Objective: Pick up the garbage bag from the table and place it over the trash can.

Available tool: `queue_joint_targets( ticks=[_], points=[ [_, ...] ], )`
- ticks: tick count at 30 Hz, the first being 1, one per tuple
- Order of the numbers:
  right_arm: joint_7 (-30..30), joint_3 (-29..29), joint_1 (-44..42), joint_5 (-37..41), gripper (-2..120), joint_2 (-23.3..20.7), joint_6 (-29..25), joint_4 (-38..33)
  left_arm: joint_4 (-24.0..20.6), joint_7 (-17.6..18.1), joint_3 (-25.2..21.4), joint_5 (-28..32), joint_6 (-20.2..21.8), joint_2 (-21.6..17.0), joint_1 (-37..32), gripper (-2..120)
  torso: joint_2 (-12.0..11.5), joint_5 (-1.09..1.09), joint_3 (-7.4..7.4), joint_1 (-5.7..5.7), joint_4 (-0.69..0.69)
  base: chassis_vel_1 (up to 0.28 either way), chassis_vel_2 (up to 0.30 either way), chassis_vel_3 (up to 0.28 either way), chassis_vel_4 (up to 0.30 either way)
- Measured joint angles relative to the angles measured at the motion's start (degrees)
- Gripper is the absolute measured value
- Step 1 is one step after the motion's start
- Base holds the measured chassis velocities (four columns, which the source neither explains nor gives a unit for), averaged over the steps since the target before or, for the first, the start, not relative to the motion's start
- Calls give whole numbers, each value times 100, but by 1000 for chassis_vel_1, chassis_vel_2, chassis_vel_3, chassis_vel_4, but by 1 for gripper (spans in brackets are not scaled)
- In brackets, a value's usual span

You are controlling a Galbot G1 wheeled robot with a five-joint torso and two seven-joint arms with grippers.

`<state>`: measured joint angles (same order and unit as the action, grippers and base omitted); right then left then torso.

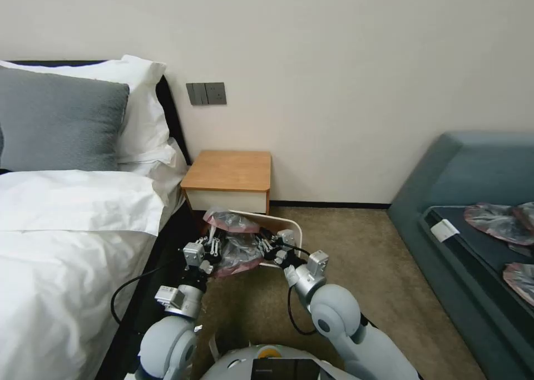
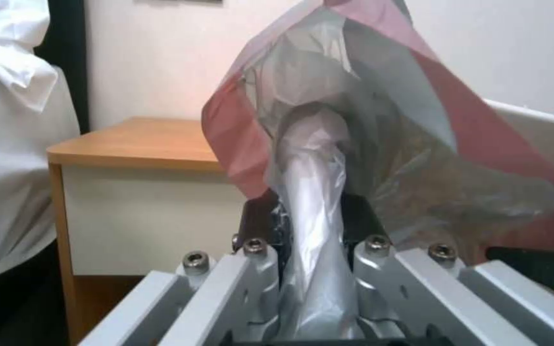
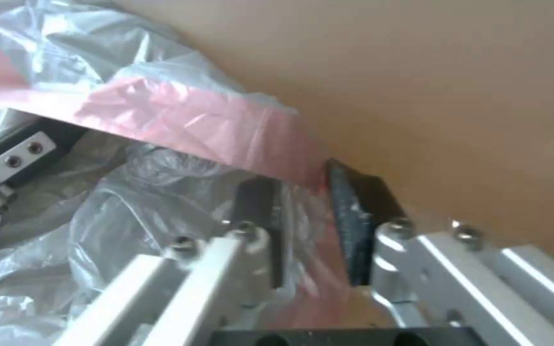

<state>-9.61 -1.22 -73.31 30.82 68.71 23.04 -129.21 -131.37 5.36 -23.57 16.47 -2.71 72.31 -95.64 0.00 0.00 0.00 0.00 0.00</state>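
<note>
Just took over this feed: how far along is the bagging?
Pickup looks done: the table top is bare and the bag is off it. In hand: the left gripper pinches the bag, holding it at the tilted can; the right gripper is still closing on the bag's edge. Left: the pink rim is not yet around the can's rim.

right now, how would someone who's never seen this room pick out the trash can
Find the wooden nightstand by the bed. On the carpet before it sits the trash can, a small beige-white bin. A grey, pink-rimmed garbage bag is draped at its mouth.
</note>
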Motion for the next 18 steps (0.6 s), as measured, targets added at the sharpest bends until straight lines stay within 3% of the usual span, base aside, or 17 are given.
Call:
queue_joint_targets(
  ticks=[2, 5, 18],
  points=[
    [64, -19, -23, -99, 7, -19, -61, 9, -1, 1, 14, 5, 44, 19, -19, 9, 0, 0, 0, 0, 0, 0, 0, 0, 0],
    [90, -43, -23, -112, 0, -24, -89, 8, -1, 35, 31, 22, 93, 35, -44, 9, 0, 0, 0, 0, 0, 0, 0, 0, 0],
    [339, -345, -159, -52, 0, -190, -156, -392, 308, 428, 114, 33, 331, 99, -4, 9, 0, 0, 0, 0, 0, 0, 0, 0, 0]
  ],
)
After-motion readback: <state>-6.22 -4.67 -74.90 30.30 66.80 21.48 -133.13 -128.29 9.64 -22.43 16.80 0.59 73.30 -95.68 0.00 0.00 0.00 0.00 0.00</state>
